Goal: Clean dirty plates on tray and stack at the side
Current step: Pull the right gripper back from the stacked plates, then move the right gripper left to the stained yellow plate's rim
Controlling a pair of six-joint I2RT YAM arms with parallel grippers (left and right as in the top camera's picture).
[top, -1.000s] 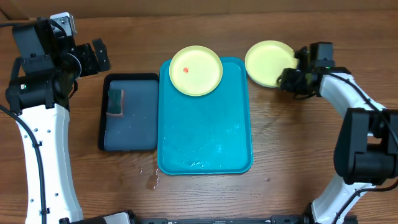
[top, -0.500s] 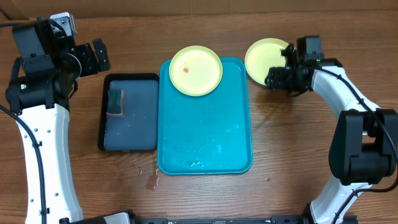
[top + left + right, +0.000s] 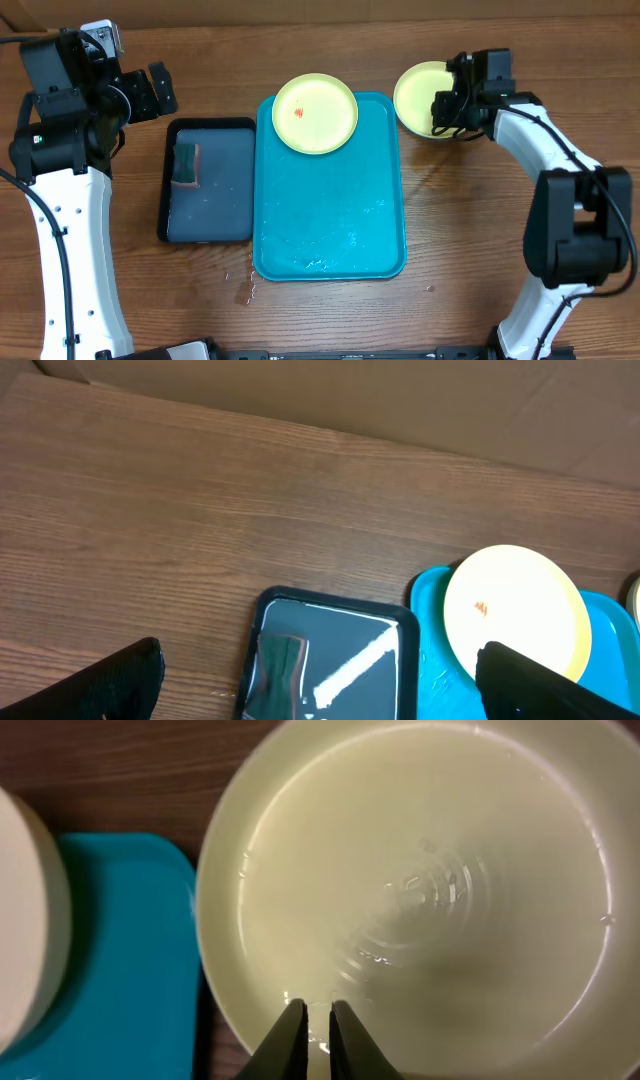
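Plates in view number two, both pale yellow-green. The smeared plate (image 3: 315,113) lies at the upper end of the teal tray (image 3: 330,220), overhanging its top edge, with a small red-orange mark left of its centre. The other plate (image 3: 424,98) sits off the tray on the bench (image 3: 470,230), at the upper right of the frame. In the right wrist view it glistens wet and shows no smear. No blue plate is visible.

The right hand (image 3: 318,1017) is above that plate's inner surface near the rim, its fingers drawn almost together with only a sliver of gap and nothing between them. Whether the tips touch the plate cannot be told. The left hand (image 3: 163,90) hangs at the upper left, fingers spread wide and empty, well apart from everything.

This looks like the end of setting a cleaned plate aside as the base of the stack. The smeared plate probably comes next. That calls for the right hand to lift clear, and for a hand to fetch the sponge (image 3: 186,165) from the dark tray (image 3: 220,190) beside the teal one and wipe the mark.
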